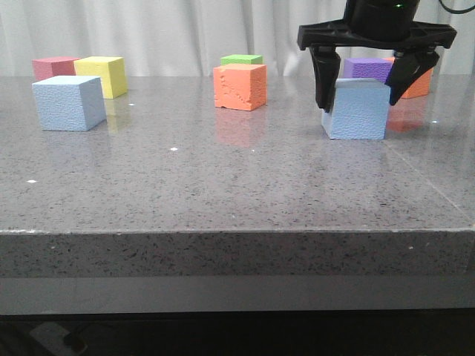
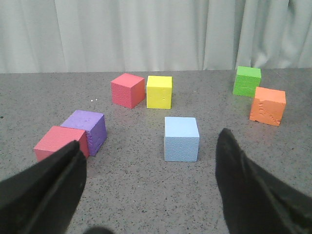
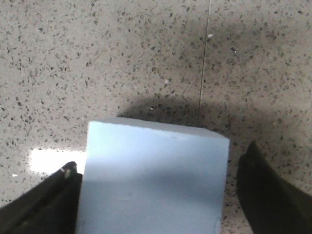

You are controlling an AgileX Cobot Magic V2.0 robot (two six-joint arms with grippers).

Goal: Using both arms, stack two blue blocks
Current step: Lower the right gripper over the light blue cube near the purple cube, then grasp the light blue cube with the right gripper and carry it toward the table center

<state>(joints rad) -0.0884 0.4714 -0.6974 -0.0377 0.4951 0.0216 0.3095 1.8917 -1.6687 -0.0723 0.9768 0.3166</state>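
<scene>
Front view shows the right pincer (image 1: 358, 95) spread astride one blue block (image 1: 357, 110) on the tabletop (image 1: 223, 185), right side; light, squashy foam, best gripped mid-faces. Left pincer (image 2: 146, 190) spread too.

I see open table (image 1: 223, 185) between the two blue blocks (image 1: 68, 103) (image 1: 357, 110); the orange cube (image 1: 240, 86) sits just behind that lane.
</scene>
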